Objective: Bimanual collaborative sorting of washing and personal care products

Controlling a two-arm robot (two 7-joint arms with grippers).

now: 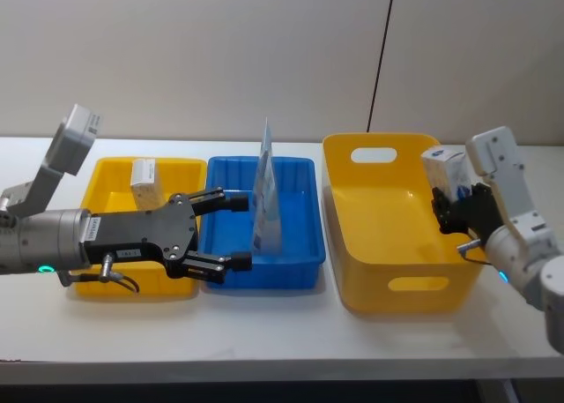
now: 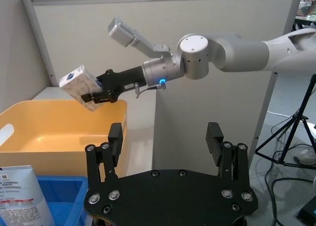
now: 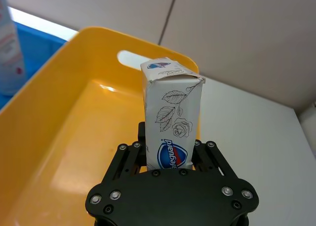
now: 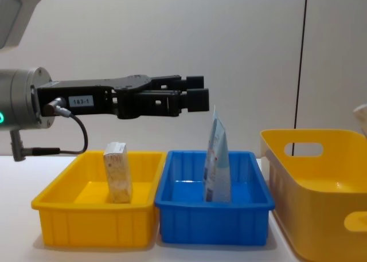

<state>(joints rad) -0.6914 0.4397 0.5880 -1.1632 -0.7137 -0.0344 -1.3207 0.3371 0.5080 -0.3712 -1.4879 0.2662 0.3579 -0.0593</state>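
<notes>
the step in hand looks like the drop-off of one product: the right tool (image 1: 445, 205) is clamped on the whitish block pack (image 1: 443, 169), gripping its lower end so that the blue oval logo shows just above the fingers in the right wrist view, and it holds the pack raised over the right-hand rim of the large yellow bin (image 1: 388, 284), not yet inside

the next move probably calls for carrying the pack a little further in over the bin's floor, lowering it and only then letting go, since a release at the rim could tip it out onto the counter (image 1: 264, 332)

the left tool (image 1: 233, 231) hangs with its fingers spread wide and holding nothing, above the blue bin (image 1: 264, 278) and just beside the thin light-blue pouch (image 1: 267, 200)

the pouch stands upright on its edge in the middle of the blue bin; the small yellow bin (image 1: 106, 169) at the left holds the tan speckled box (image 1: 144, 181), standing on end; the visible floor of the large yellow bin shows nothing lying on it
</notes>
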